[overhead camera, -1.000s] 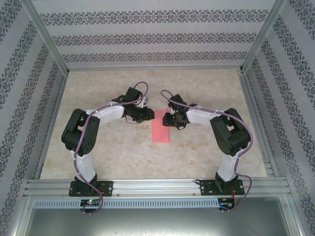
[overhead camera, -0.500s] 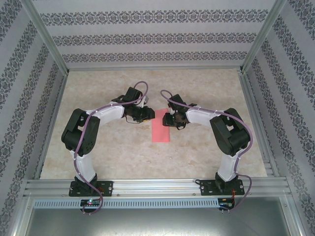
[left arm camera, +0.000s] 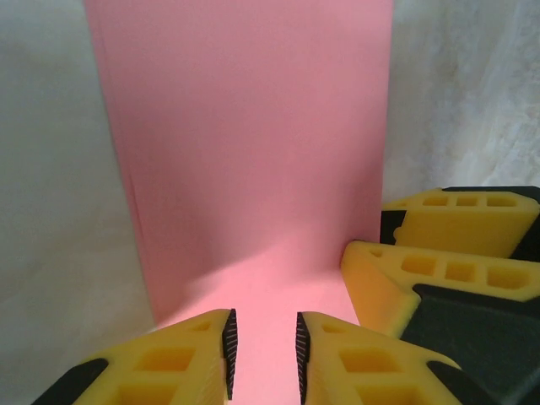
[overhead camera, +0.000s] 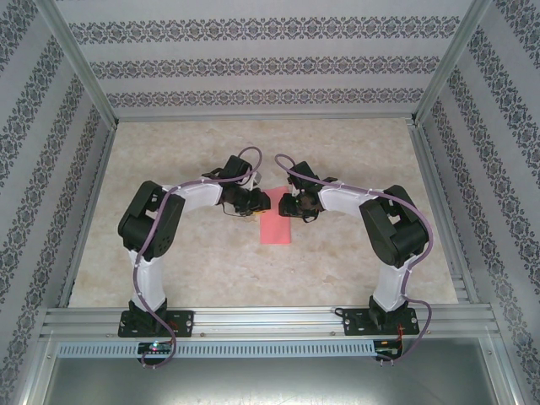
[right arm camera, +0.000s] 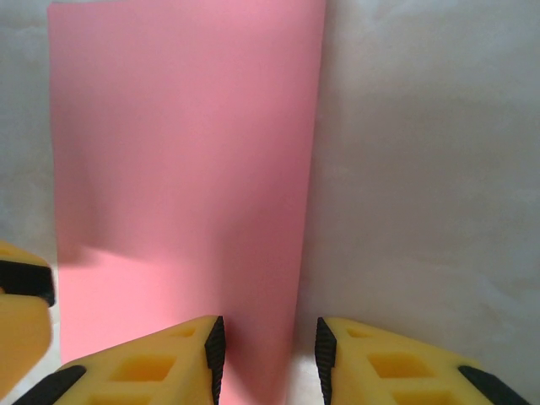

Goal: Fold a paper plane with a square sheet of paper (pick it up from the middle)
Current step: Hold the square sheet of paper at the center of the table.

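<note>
Since my left gripper (left arm camera: 261, 350) and right gripper (right arm camera: 270, 354) crowd together over the folded sheet of paper (left arm camera: 253, 152), jaws narrow, gripping nothing, I risk collision, skewing the crease.

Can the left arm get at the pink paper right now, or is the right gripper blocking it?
Probably yes. The left gripper is right over the paper, jaws slightly apart; the right gripper sits beside it at the paper's edge, not between.

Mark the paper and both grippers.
paper (overhead camera: 276, 229), top view, its near half.
left gripper (left arm camera: 262, 342), left wrist view, midway between its jaws.
right gripper (right arm camera: 270, 350), right wrist view, midway between its jaws.
</note>
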